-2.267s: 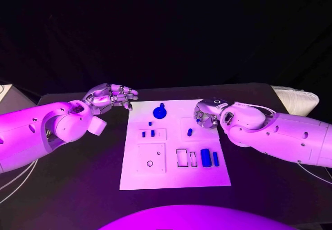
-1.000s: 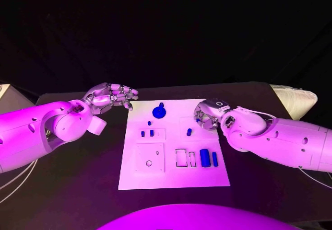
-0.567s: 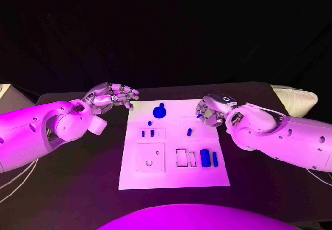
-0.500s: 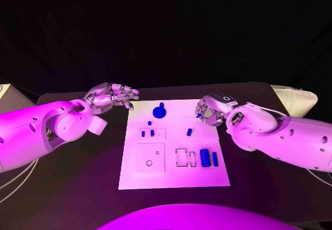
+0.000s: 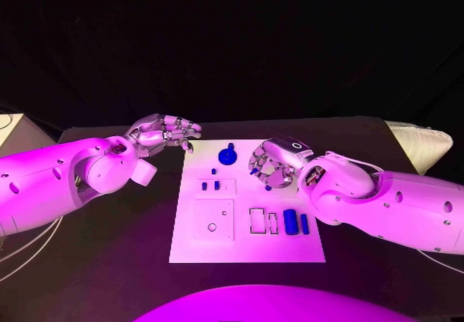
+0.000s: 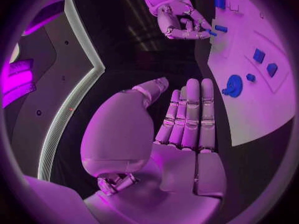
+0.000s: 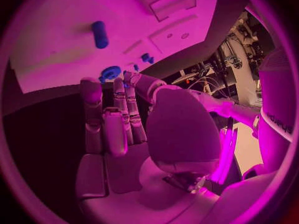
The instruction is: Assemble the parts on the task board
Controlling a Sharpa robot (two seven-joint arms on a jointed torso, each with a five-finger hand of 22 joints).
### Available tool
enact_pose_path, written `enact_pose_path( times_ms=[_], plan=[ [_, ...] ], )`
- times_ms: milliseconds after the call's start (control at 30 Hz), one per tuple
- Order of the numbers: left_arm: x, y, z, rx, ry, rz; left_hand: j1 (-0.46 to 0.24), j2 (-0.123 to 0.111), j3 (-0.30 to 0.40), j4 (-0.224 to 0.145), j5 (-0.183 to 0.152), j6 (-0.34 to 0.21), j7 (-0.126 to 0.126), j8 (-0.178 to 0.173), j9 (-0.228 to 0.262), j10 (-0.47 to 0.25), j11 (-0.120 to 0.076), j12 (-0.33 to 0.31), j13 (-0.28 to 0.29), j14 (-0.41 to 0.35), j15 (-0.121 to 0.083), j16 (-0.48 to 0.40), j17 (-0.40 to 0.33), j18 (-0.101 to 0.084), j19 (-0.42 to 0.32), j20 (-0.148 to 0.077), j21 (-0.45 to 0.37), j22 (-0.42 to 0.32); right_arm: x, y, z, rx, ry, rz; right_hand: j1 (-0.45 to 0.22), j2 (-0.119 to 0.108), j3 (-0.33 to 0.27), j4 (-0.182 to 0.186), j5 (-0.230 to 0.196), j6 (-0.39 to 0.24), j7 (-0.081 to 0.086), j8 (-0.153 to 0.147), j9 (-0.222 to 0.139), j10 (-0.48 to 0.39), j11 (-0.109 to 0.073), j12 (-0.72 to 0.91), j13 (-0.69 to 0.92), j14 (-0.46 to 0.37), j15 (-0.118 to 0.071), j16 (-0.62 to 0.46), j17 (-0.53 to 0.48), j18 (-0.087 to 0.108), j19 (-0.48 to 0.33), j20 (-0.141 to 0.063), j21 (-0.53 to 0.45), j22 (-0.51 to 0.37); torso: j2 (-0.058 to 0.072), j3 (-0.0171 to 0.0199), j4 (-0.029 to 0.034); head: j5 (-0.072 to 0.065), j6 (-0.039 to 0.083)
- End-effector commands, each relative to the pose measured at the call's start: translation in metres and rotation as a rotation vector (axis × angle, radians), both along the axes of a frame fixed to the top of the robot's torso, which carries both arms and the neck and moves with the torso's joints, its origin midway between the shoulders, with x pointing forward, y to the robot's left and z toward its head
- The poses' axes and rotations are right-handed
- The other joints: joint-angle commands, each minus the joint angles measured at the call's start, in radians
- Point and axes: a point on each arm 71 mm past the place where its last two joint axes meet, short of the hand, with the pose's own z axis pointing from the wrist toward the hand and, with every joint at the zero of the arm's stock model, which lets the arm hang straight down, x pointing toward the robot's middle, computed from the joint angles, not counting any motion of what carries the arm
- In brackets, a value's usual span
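With a small blue peg between its curled silver fingers, the right hand (image 5: pixel 271 166) hovering at the white rectangular task board's (image 5: pixel 247 245) two o'clock could nudge another small blue peg (image 5: pixel 269 187) beneath; the left hand (image 5: pixel 166 131), fingers together, idles at eleven.

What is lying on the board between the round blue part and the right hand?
In the head view, only bare white task board separates the round blue part from the right hand.

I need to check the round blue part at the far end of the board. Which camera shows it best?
The head view: the round blue part lies in plain sight from above on the task board, between both hands. The left wrist view shows it slanted and bent by the lens. In the right wrist view it is small, just past the fingers.
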Motion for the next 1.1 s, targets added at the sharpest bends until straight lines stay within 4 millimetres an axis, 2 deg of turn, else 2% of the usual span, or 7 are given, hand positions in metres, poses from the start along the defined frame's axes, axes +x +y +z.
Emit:
enact_pose_path(
  times_ms=[33,300,467,867,1100],
  plan=[
    [-0.001,-0.004,0.001,-0.017,-0.006,-0.027,0.001,-0.003,-0.004,0.0,0.005,-0.007,0.0,-0.006,-0.001,-0.008,0.002,-0.005,-0.002,0.001,0.006,-0.004,0.0,0.013,0.007,0.003,-0.005,-0.001,-0.007,0.014,-0.003,0.009,0.002,0.045,0.006,0.013,0.007,-0.001,0.005,-0.002,0.006,0.004,0.016,0.038,-0.029,0.005,0.002,0.043,-0.006,-0.006,-0.001,-0.014,-0.005,-0.002,-0.001,-0.001,0.0,-0.0017,0.0028,0.015,-0.002],
    [-0.002,-0.007,0.001,-0.019,-0.005,-0.031,0.001,-0.003,-0.004,0.0,0.005,-0.007,0.0,-0.006,-0.001,-0.008,0.002,-0.005,-0.002,0.001,0.006,-0.004,0.0,0.013,0.007,0.003,-0.005,-0.001,-0.024,0.043,-0.019,-0.002,0.039,0.125,0.006,0.013,0.008,-0.002,0.005,-0.004,0.007,0.004,0.017,0.038,-0.029,0.004,0.002,0.042,-0.006,-0.008,-0.004,-0.013,-0.007,-0.002,-0.004,-0.005,0.0,-0.0039,0.002,0.044,-0.012],
    [-0.002,-0.008,0.001,-0.019,-0.004,-0.034,0.001,-0.003,-0.004,0.0,0.005,-0.007,0.0,-0.006,-0.001,-0.008,0.002,-0.005,-0.002,0.001,0.006,-0.004,0.0,0.013,0.007,0.003,-0.005,-0.001,-0.032,0.053,-0.029,-0.019,0.059,0.158,0.006,0.014,0.01,-0.003,0.005,-0.006,0.008,0.004,0.019,0.037,-0.028,0.002,0.002,0.042,-0.006,-0.009,-0.007,-0.012,-0.01,-0.002,-0.006,-0.007,0.0,-0.0007,0.0011,0.06,-0.019],
    [-0.002,-0.012,0.001,-0.021,-0.002,-0.042,0.001,-0.003,-0.004,0.0,0.005,-0.007,0.0,-0.006,-0.001,-0.008,0.002,-0.005,-0.002,0.001,0.006,-0.004,0.0,0.013,0.007,0.003,-0.005,-0.001,-0.039,0.062,-0.041,-0.061,0.078,0.182,0.006,0.014,0.011,-0.004,0.006,-0.007,0.009,0.005,0.02,0.037,-0.027,0.001,0.002,0.042,-0.005,-0.009,-0.008,-0.012,-0.011,-0.002,-0.007,-0.008,0.0,-0.0005,0.0005,0.068,-0.03],
    [-0.001,-0.013,0.001,-0.021,0.0,-0.045,0.001,-0.003,-0.004,0.0,0.005,-0.007,0.0,-0.006,-0.001,-0.008,0.002,-0.005,-0.002,0.001,0.006,-0.004,0.0,0.013,0.007,0.003,-0.005,-0.001,-0.04,0.064,-0.046,-0.093,0.092,0.186,0.006,0.013,0.012,-0.005,0.006,-0.007,0.009,0.005,0.021,0.037,-0.027,0.001,0.002,0.041,-0.005,-0.009,-0.008,-0.012,-0.012,-0.002,-0.007,-0.008,0.001,-0.0011,0.0017,0.07,-0.031]
  ],
)
